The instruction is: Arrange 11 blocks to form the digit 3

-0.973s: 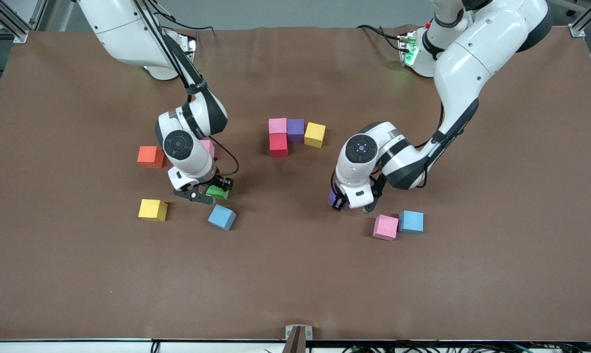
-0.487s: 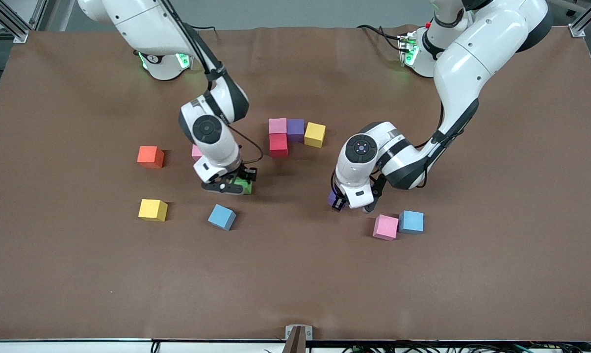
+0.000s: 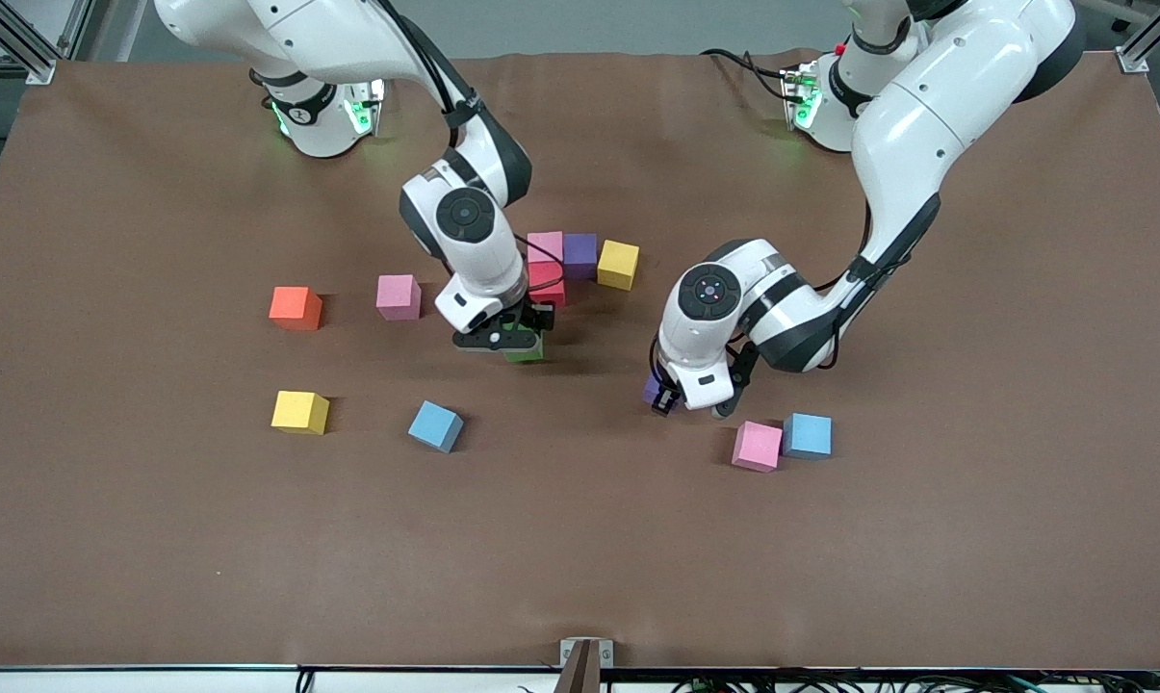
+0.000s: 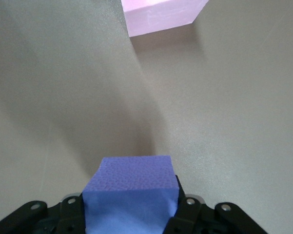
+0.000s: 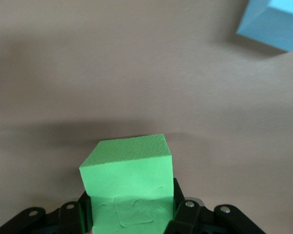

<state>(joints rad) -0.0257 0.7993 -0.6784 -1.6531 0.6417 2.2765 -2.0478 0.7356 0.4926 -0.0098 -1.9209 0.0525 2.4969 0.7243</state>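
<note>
My right gripper is shut on a green block, also seen in the right wrist view, and holds it just above the table beside the red block. The red block touches a pink block and a purple block, with a yellow block beside them. My left gripper is shut on a purple block, also seen in the left wrist view, low over the table near a pink block and a light blue block.
An orange cube, a pink block, a yellow block and a light blue block lie loose toward the right arm's end. The table's brown mat stretches bare toward the front camera.
My right gripper has carried the green block from beside the light blue block toward the red block in the middle cluster, uncovering a pink block. The left arm has not moved.
</note>
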